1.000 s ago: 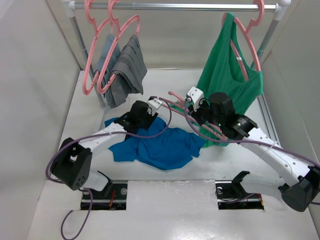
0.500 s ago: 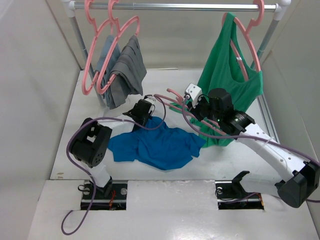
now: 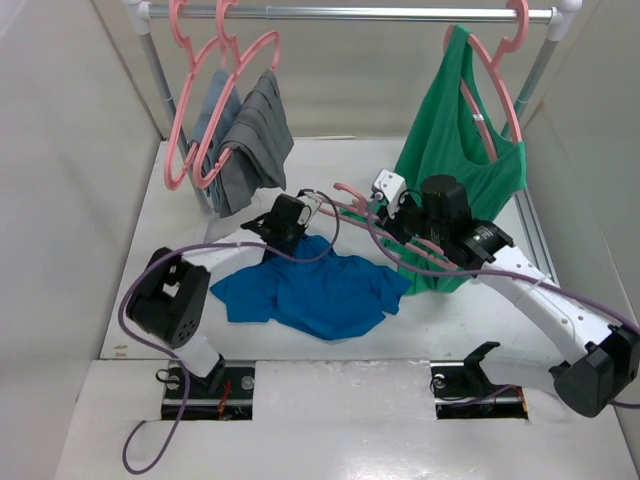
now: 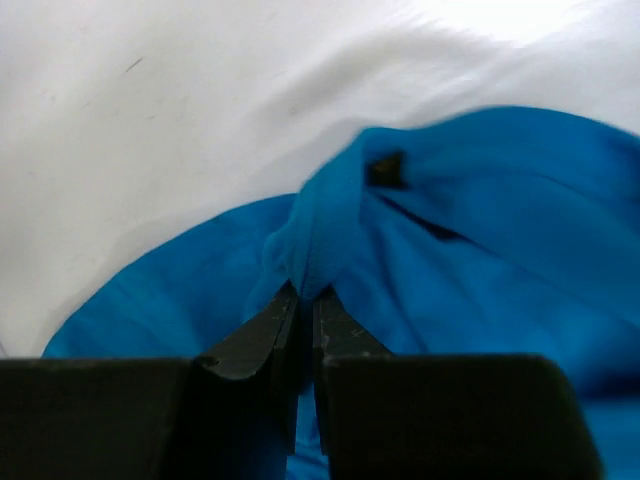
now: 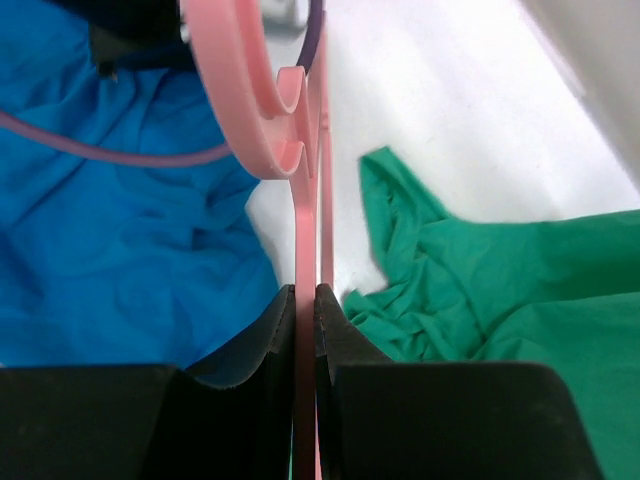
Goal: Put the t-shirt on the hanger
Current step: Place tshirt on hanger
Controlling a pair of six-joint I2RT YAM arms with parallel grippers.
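Our left arm (image 3: 228, 254) lies low, reaching far; the left tool (image 4: 305, 298) pinches a fold of blue t-shirt (image 4: 480, 240). The right tool (image 5: 305, 300) squeezes the pink hanger (image 5: 250, 90), ends cut off.

**Hanger pinched in the fingers**

The pink hanger (image 5: 305, 240) is clamped between the closed fingers (image 5: 255, 345), its bar running up the frame. The blue t-shirt (image 5: 110, 250) is seen crumpled at left, crossed by a purple cable (image 5: 120, 150). A green top (image 5: 500, 300) is seen at right, with white worktop (image 5: 430, 100) beyond.
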